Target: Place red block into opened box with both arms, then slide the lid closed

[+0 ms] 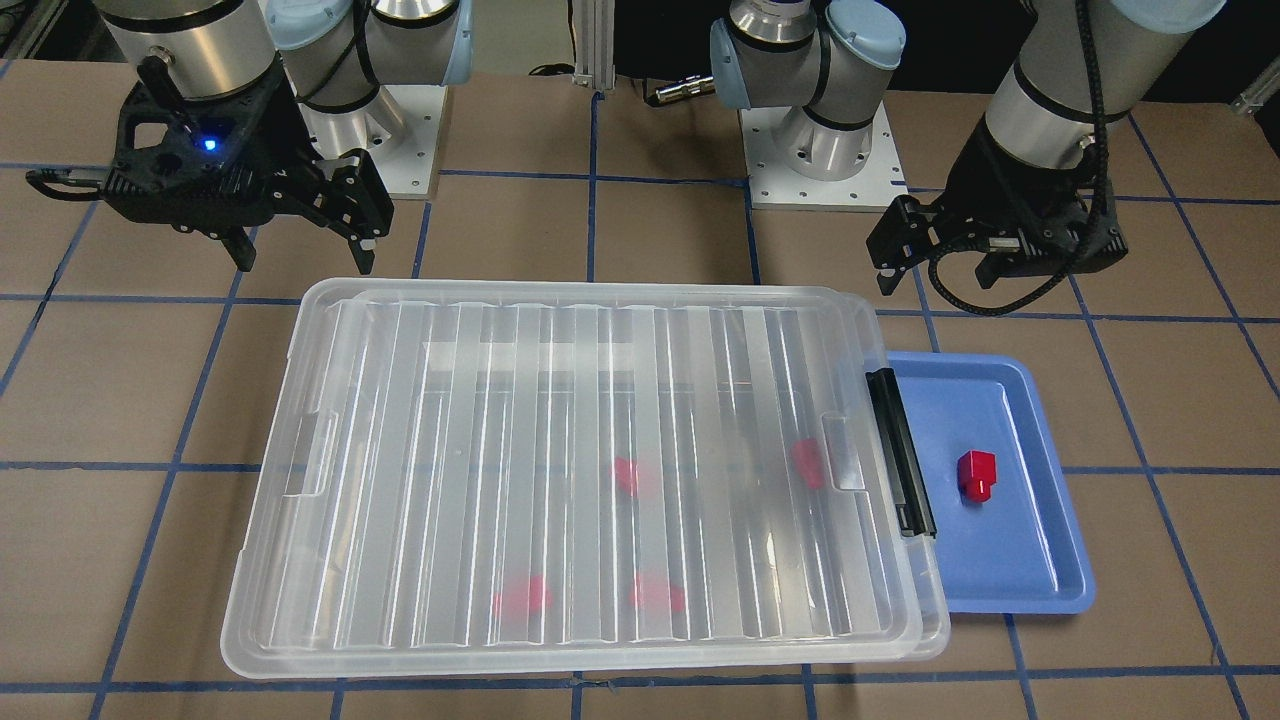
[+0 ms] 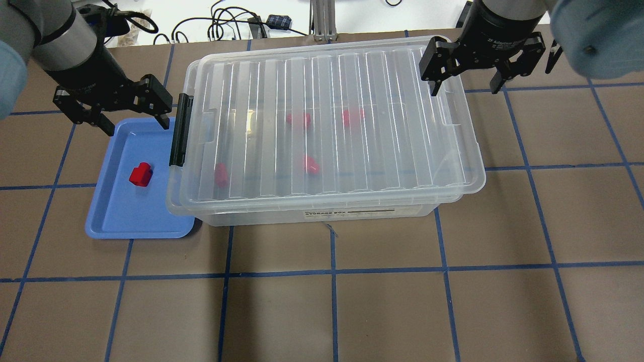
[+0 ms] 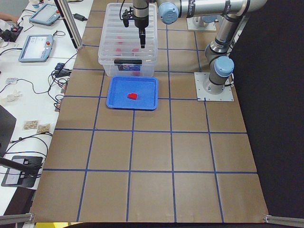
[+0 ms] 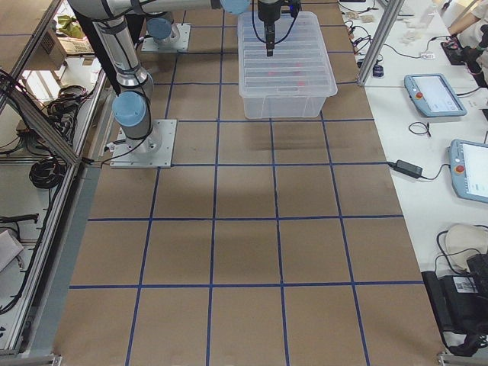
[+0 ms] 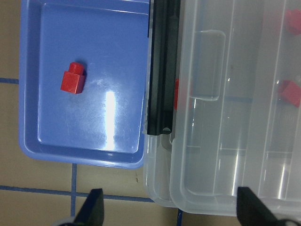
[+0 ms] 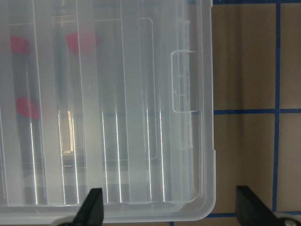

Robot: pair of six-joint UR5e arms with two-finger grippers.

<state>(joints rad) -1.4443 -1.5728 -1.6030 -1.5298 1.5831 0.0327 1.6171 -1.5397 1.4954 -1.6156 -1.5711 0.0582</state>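
Note:
The clear box [image 2: 261, 213] lies mid-table with its ribbed lid [image 2: 402, 125] over it, shifted slightly toward my right; the black latch [image 2: 180, 130] is at its left end. Several red blocks show blurred through the lid, among them one [image 2: 299, 119]. Another red block [image 2: 140, 174] [image 1: 975, 475] [image 5: 72, 79] lies in the blue tray [image 2: 115, 221] beside the latch. My left gripper [image 2: 136, 123] [image 1: 935, 278] hangs open and empty over the tray's far edge. My right gripper [image 2: 464, 89] [image 1: 305, 262] hangs open and empty above the lid's far right corner.
The blue tray [image 1: 1020, 570] is right beside the box's latch end. Both arm base plates [image 1: 820, 160] stand behind the box. A side bench beyond the table holds cables and tablets [image 3: 35, 47]. Bare brown table with blue grid lines stretches in front of the box.

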